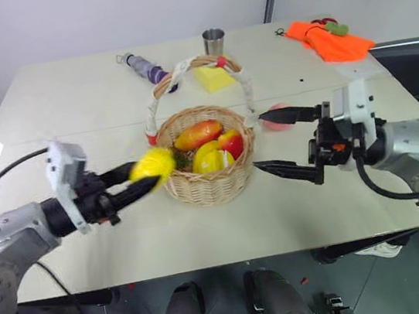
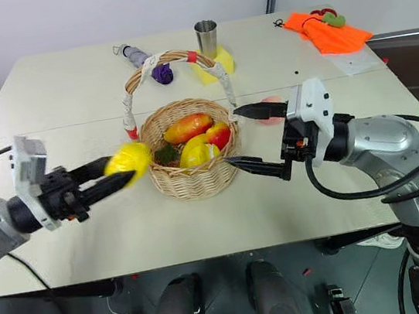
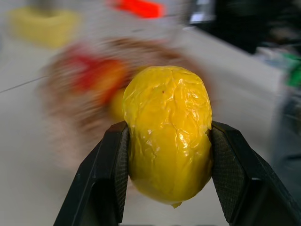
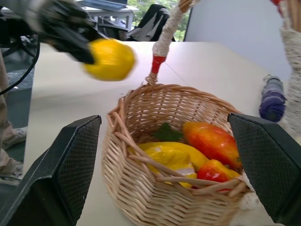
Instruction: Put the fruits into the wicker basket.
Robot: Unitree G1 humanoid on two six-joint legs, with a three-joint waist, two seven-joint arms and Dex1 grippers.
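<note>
The left gripper (image 1: 147,177) is clamped on the lemon (image 1: 153,165), just short of the wicker basket (image 1: 210,180), which already holds several fruits. The right gripper (image 1: 276,142) has its fingers wide apart, the peach (image 1: 279,115) just beyond them, not yet picked up.

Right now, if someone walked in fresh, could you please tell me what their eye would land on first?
Probably the bright yellow lemon, pinched in the left claw in the air beside the wicker basket. The basket sits mid-table, already holding orange, red and yellow fruits. On its other side the right claw is open, one finger close to a pink peach lying on the table.
</note>
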